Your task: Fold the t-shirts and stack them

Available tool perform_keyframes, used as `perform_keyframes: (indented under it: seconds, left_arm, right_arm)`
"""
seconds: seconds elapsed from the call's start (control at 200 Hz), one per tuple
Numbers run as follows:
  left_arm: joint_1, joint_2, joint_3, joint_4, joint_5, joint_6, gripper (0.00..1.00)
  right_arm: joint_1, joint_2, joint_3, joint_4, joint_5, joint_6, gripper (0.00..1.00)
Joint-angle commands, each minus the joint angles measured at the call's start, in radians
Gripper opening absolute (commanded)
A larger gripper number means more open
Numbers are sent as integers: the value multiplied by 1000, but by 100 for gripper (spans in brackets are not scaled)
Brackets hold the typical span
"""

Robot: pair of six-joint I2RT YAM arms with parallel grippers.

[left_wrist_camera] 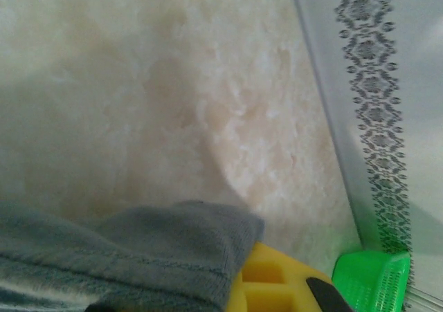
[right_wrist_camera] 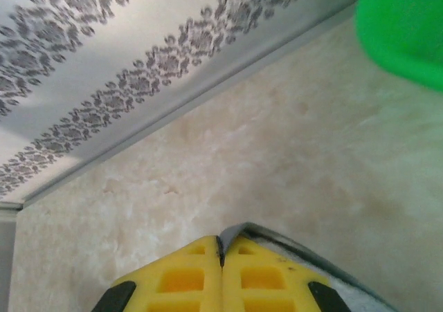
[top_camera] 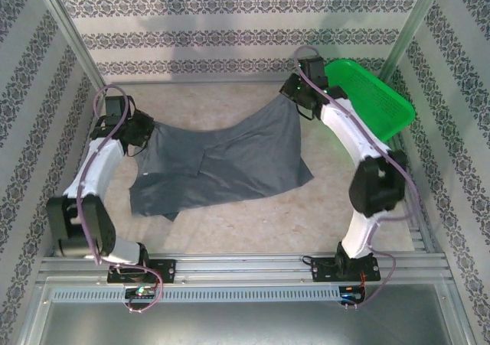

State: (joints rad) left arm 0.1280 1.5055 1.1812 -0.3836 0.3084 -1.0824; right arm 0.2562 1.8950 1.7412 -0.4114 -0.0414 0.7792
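**A:** Where did things sit on the table point(top_camera: 230, 234)?

**B:** The t-shirt point(top_camera: 222, 161) covered the middle. Its far edge was raised and sagged between the 2 arms, and its near half lay rumpled toward 7 o'clock. The green basket point(top_camera: 375, 100) sat at 2 o'clock, apart from the cloth.

**A:** And the pincers?

**B:** The left gripper point(top_camera: 144, 137), at 10 o'clock, had grey cloth bunched over its yellow pad point(left_wrist_camera: 266, 284) and looked clamped on that corner. The right gripper point(right_wrist_camera: 221, 257), at 1 o'clock, had both pads pressed together with a thin hem pinched between them.

**A:** How should the step have been handled?

**B:** I judged it a spreading step ahead of the first fold. Both grips needed to hold firm while the arms drew apart evenly, just until the sag went. Then the edge should have come down level toward 12 o'clock so the creases near 7 o'clock pulled flat. Uneven pulling could have slipped the thin hem out on the right side.
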Motion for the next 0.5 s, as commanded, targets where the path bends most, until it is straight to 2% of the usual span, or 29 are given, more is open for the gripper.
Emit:
perform_keyframes:
  seconds: [0.0, 0.13, 0.29, 0.405, 0.495]
  left_arm:
    - [58, 98, 170, 169, 112, -12, 0]
    - [102, 167, 399, 204, 117, -10, 0]
    - [157, 169, 656, 235, 124, 2, 0]
    - [191, 115, 723, 268, 122, -9, 0]
    - [202, 41, 681, 223, 127, -14, 0]
  right_arm:
    - [-40, 113, 244, 20, -124, 19, 0]
    - [-73, 209, 521, -9, -136, 6, 0]
    - [-127, 218, 779, -9, -147, 16, 0]
    - [-167, 168, 817, -10, -173, 36, 0]
    - [-182, 92, 741, -23, -205, 40, 0]
